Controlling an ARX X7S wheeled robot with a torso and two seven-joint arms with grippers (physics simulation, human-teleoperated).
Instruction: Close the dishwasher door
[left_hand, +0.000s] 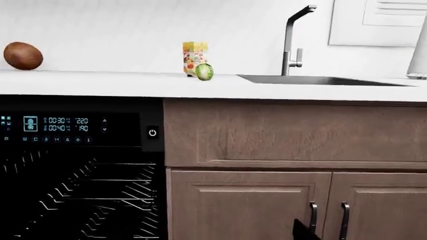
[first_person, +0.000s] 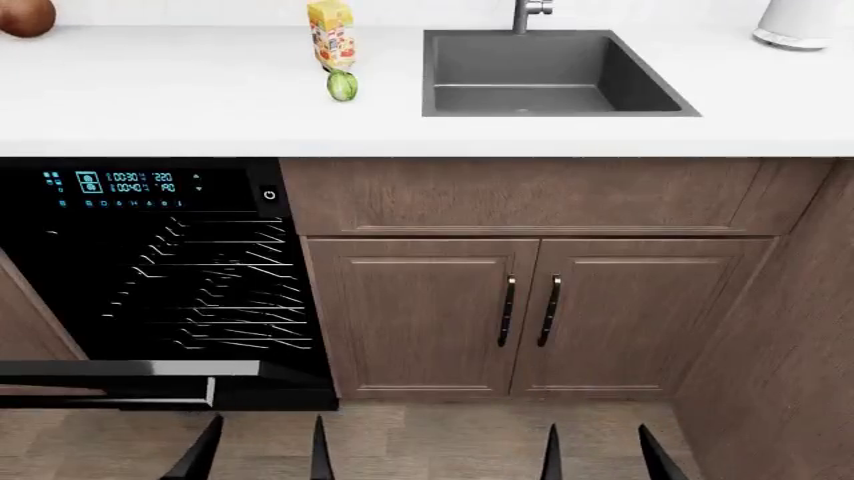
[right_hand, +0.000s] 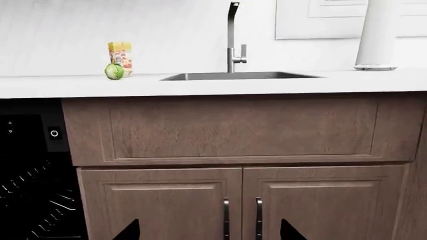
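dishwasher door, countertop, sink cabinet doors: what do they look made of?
Dishwasher door: glossy black panel, glass or lacquer by its sheen, with a silver-grey, metal-looking edge strip.
Countertop: plain matte white, stone or laminate; can't tell.
Cabinet doors: brown wood, visible grain, matte, with slim black handles.

My dishwasher door (first_person: 134, 385) runs off the head view's left edge; my fingertips (first_person: 318, 450) are cropped below.

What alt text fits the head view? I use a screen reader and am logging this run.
A closed dishwasher, door upright, racks showing through dark glass, sits beside closed wooden cabinet doors under a white counter with a sink. Both claws, left and right, hang open in front.
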